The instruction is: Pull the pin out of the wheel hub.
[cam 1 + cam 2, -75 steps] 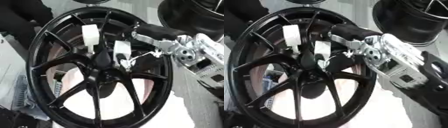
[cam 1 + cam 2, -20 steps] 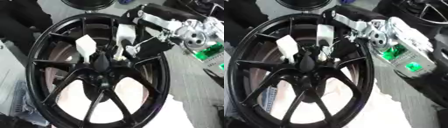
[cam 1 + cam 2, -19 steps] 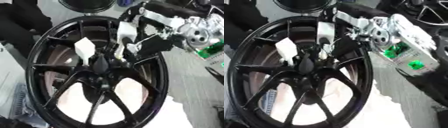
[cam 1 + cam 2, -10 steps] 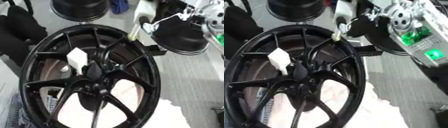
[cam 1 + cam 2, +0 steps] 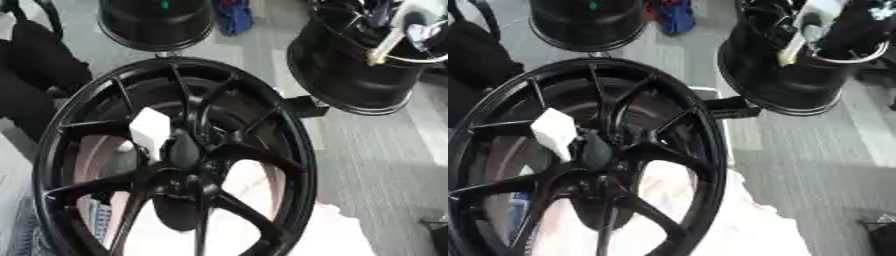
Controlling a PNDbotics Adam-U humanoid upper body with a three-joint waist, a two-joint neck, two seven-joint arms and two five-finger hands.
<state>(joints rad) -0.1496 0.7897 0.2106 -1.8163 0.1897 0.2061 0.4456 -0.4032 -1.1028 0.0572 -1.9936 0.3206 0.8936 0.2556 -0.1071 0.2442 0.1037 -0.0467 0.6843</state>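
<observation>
1. One pale cream, slender pin is up at the top right, well clear of the big black multi-spoke alloy wheel. It shows against a second black rim that stands behind.
2. My right robot hand is only a blurred dark and silvery shape beside the pin's upper end. It is clenched round the pin. My left robot hand shows in neither view.
3. At the dark wheel hub a chunky white block sits against the spokes, on the hub's left side. I cannot make out whether it is another pin or something else.
4. I judge the pull itself done, since the pin stands apart from the hub.
5. What could go wrong from here:
   - The pin hangs over the second rim. If it drops, it could fall into that barrel or roll off across the grey floor.
   - If I swing the arm back low, it could clip the near wheel's rim. The wheel rests tilted on a white cloth, so a knock might shift it.
   - If the white block also needs pulling, I could grab it at a poor angle. The spokes crowd it closely, and my robot hand might jam between them.
</observation>
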